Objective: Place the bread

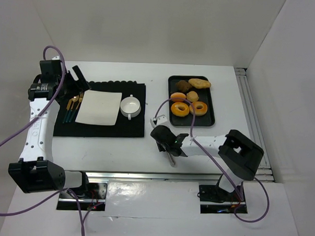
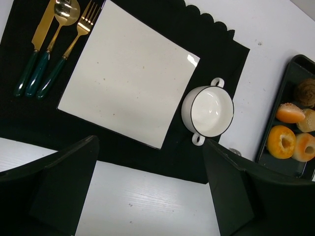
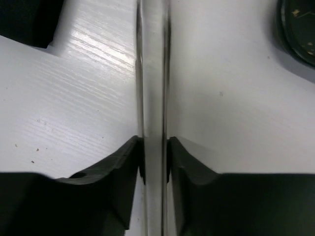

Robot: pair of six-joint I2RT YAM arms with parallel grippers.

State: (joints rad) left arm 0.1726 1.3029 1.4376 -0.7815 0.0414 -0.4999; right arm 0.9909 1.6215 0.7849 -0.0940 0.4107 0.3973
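The bread (image 1: 198, 108), a small golden-brown ring doughnut, lies on the black tray (image 1: 209, 120) at the back right, next to a larger orange-yellow ring (image 1: 180, 109). It also shows at the right edge of the left wrist view (image 2: 305, 146), partly cut off. My right gripper (image 1: 170, 145) is low over the table in front of the tray, shut on a flat silver metal tool (image 3: 153, 73) that runs straight between its fingers (image 3: 123, 162). My left gripper (image 1: 77, 82) is open and empty, high over the cutlery; the left wrist view (image 2: 147, 196) shows bare table between its fingers.
A black placemat (image 1: 131, 130) holds a square white plate (image 1: 99, 107), a white two-handled bowl (image 1: 130, 106) and gold cutlery with green handles (image 1: 71, 108). The tray also holds an orange bun (image 1: 178, 96), a dark brown piece (image 1: 183, 86) and a tan piece (image 1: 200, 83).
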